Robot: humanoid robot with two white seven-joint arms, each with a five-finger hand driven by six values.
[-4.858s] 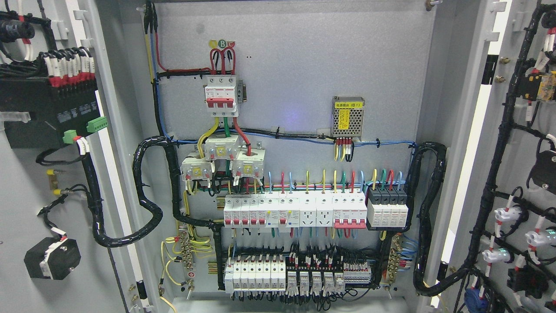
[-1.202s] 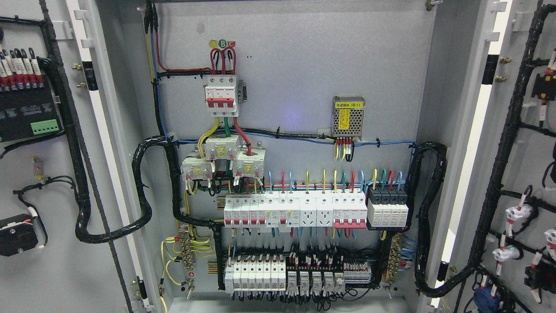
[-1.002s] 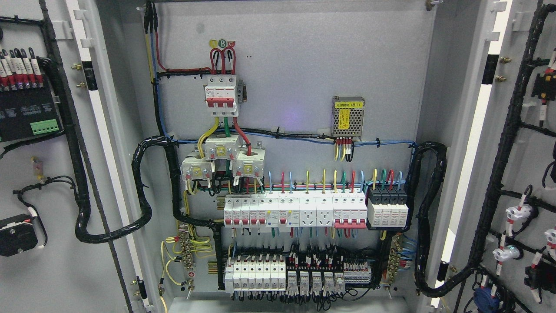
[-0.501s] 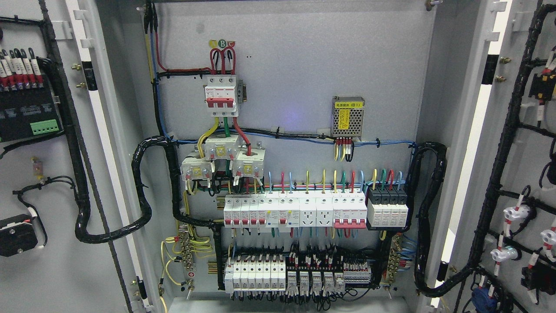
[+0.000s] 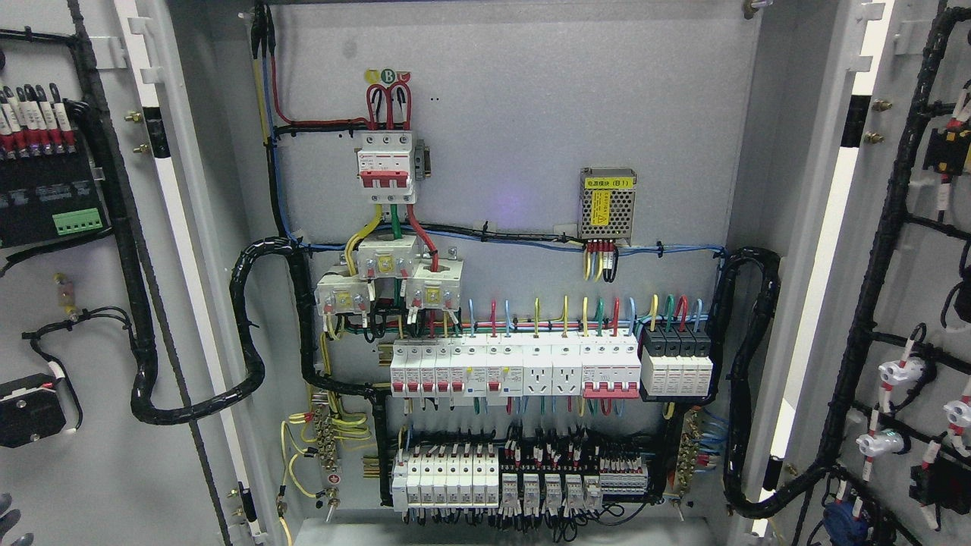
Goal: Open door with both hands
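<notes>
Left door [image 5: 83,318]: swung wide open at 9 o'clock, its inner face turned to the camera; a black module with a green terminal strip [image 5: 77,221] sits on it near 10 o'clock.
Right door [image 5: 895,288]: swung open at 3 o'clock, inner face showing, with a black wire harness [image 5: 872,280] running down it and white-capped lamp backs [image 5: 899,373] toward 4 o'clock.
Cabinet back panel [image 5: 531,114]: fully exposed in the middle, between the two doors.
Main breaker [image 5: 385,167]: white with a red toggle bar, just left of centre toward 11 o'clock, red wires looping above it.
Power supply [image 5: 608,203]: small perforated metal box with a yellow label, right of centre toward 1 o'clock.
Breaker row [image 5: 516,368]: white units with red levers, just below centre at 6 o'clock; a second row of terminals and relays [image 5: 523,481] lies lower still.
Left hand [image 5: 9,519]: only grey fingertips show at the far 8 o'clock corner, beside the left door's lower edge; I cannot tell whether it is wide, narrow or holding anything, nor whether it touches the door.
Right hand: out of the picture.
</notes>
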